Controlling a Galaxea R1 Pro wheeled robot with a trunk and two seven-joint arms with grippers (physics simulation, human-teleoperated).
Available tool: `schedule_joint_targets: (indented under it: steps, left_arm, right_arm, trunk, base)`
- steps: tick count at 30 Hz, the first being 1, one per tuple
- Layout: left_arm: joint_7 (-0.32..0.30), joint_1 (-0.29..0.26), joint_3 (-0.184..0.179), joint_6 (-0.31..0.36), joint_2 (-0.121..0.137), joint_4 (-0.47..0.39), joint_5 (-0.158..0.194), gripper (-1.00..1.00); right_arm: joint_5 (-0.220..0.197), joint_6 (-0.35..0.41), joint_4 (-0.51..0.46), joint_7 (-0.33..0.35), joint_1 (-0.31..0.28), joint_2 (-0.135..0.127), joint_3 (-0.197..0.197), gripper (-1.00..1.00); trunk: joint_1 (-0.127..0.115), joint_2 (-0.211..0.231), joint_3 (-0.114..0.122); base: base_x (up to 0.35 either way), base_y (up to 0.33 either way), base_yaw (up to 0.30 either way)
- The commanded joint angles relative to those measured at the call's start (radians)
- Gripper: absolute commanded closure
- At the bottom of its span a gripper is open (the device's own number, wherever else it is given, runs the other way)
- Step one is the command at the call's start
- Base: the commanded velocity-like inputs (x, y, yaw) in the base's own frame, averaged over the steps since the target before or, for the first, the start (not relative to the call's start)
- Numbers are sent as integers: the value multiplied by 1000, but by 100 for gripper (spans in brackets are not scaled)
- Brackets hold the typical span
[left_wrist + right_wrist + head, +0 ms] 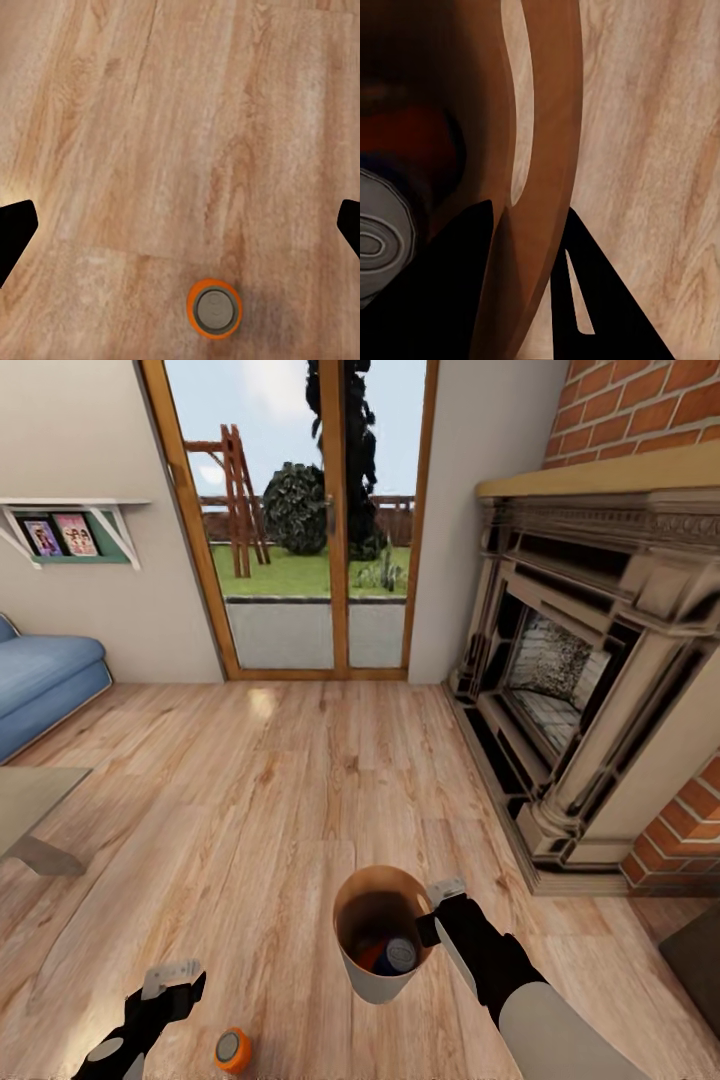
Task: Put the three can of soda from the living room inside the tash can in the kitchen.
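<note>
The tash can (385, 985), pale grey outside and tan-brown inside, is held up over the wood floor. My right gripper (437, 910) is shut on its rim, one finger inside the wall and one outside. An orange can of soda (368, 958) and a dark blue can of soda (400, 955) lie at its bottom. In the right wrist view the bin wall (544, 150) runs between the right gripper (529, 285) fingers, beside a silver can top (379, 240). Another orange can (232, 1050) stands upright on the floor, just right of my open left gripper (172, 978). The left wrist view shows this can (214, 307) below the left gripper (180, 229).
A dark fireplace (580, 690) under red brick fills the right side. Glass doors (300, 520) stand ahead. A blue sofa (40, 680) and a low table (30, 800) sit at the left, below a wall shelf (70, 535). Wood floor lies between them.
</note>
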Motion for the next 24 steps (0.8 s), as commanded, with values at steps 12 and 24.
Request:
schedule_joint_targets:
  steps: [12,24]
  left_arm:
    - [0,0,0,1,0,0,0,-100]
    - [0,0,0,1,-6,-32,0,-100]
  right_arm:
    - [-9,-1,-1,1,-1,0,0,100]
    - [-9,-1,-3,1,-1,0,2,100]
  trunk:
    - [46,-84,-57]
    - [69,-126,-96]
  base:
    - [0,0,0]
    - [0,0,0]
